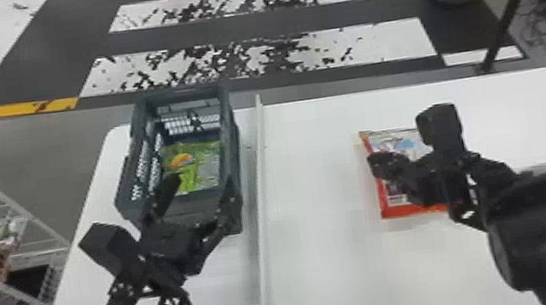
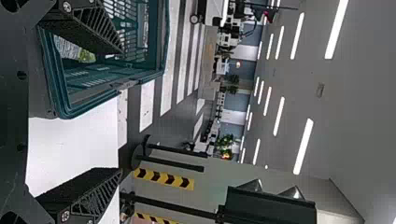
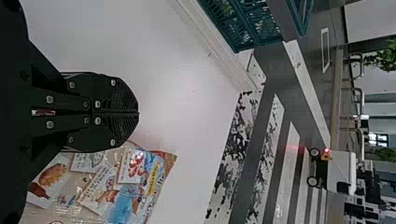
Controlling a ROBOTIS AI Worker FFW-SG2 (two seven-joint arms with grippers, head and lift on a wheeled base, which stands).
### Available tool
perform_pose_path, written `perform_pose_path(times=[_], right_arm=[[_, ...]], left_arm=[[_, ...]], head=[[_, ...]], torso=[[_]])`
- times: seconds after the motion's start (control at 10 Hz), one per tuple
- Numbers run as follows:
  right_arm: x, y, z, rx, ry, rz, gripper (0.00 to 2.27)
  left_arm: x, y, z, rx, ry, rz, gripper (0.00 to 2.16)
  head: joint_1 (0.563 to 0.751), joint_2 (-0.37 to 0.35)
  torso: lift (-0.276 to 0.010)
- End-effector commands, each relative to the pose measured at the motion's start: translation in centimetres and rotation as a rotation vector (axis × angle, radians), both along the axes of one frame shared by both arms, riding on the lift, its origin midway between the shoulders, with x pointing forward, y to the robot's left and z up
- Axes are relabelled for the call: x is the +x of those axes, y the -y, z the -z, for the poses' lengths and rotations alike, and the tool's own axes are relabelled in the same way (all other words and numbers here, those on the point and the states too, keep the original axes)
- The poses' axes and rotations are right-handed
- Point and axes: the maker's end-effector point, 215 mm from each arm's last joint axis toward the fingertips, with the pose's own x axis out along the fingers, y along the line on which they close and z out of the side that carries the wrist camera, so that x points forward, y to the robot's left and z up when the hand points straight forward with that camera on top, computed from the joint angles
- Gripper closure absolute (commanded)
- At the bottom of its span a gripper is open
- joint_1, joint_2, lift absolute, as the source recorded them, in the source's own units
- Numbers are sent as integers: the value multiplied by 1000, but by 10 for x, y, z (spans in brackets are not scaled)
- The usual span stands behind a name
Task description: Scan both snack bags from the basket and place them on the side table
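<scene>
Over the near end of the dark basket (image 1: 237,141) my left gripper (image 1: 201,190) stands open. A green snack bag (image 1: 205,166) lies inside the basket. In the left wrist view, the open left gripper (image 2: 121,111) has one finger across the basket (image 2: 107,93). On the white table to the right, a red snack bag (image 1: 395,210) lies flat, partly covered by my right gripper (image 1: 378,165). The right wrist view has the right gripper (image 3: 138,113) shut, its fingers together with nothing between them, beside the printed bag (image 3: 135,186).
A raised white strip (image 1: 262,191) runs along the table (image 1: 332,267) between the basket and the red bag. At the left stands a wire shelf (image 1: 1,200) holding goods. Black posts (image 1: 507,7) rise from the floor beyond the table's far right.
</scene>
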Motion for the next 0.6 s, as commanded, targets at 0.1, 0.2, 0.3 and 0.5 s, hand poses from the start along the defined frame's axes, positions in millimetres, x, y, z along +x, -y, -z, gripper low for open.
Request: perform_pose_path(times=[0.1,0.2,0.3,0.5], right_arm=[[20,18,8,-39,38,37,2250],[18,25,19,-52,17,45,2253],[14,30,31,-62,-5,48,2250],[13,42,43,-80,-16,58,2250]], left_arm=[[-1,-1,0,1,0,-1,100],[-1,0,0,1,-1,1,100],[0,0,0,1,-1,0,100],[-1,0,1,1,-2,2,100]], head=[[695,63],[695,57],[695,48],[695,34]], torso=[[-75],[-75],[-75],[-75]])
